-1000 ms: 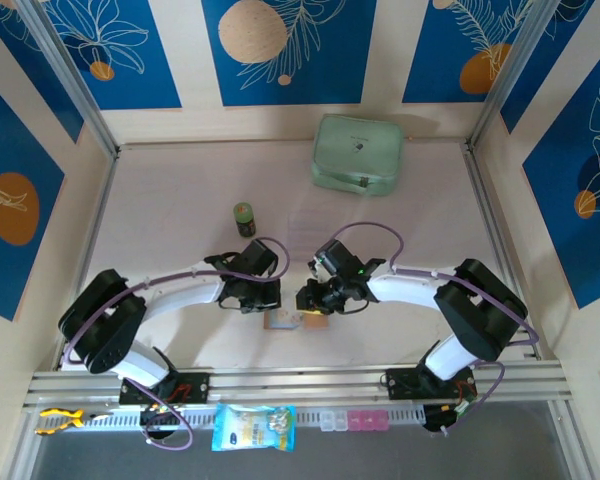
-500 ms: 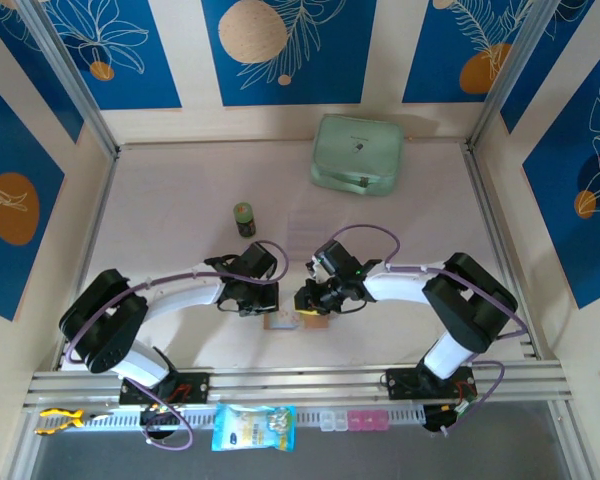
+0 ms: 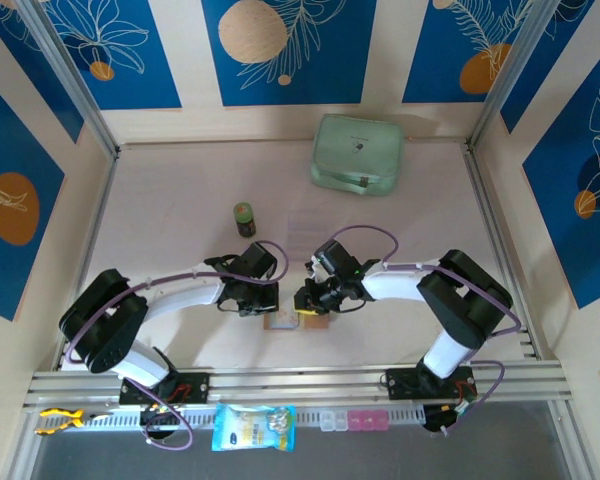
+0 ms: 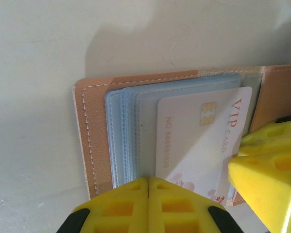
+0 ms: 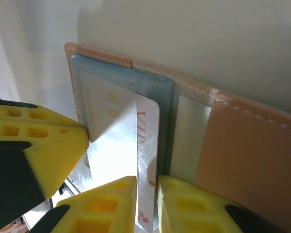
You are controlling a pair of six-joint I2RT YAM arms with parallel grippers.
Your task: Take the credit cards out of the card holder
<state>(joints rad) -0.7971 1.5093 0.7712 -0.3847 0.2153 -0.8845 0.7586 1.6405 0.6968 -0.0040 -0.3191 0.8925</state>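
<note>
1. The pale table (image 3: 180, 200) carries a few things; the card holder lies near its front edge, between the two grippers
2. A mint-green case (image 3: 357, 153) sits closed at the far side, well apart from the arms
3. A blue snack packet (image 3: 253, 427) lies on the ledge in front of the arm bases; its print is too small to read
4. The left gripper (image 4: 148, 187) has its yellow fingers pressed together, tips at the near edge of the card holder's sleeve stack
5. The right gripper (image 5: 146, 194) has its jaws nearly together, closing on the lower edge of the credit card
6. The card holder (image 4: 94, 141) lies open and flat: tan leather-like cover with pale stitching along the rim and a stack of clear bluish plastic sleeves (image 4: 123, 136) inside; the right wrist view shows its other flap (image 5: 252, 145) plain tan
7. A small green can (image 3: 244, 218) stands upright just beyond the left arm's wrist
8. The credit card (image 4: 194, 141) is white with a gold chip and red floral marks at one corner, partly out of the top sleeve, one corner lifted
9. Its print reads "VIP CARD" in red, plus a fainter line beginning "NO 8888", the rest unclear
</note>
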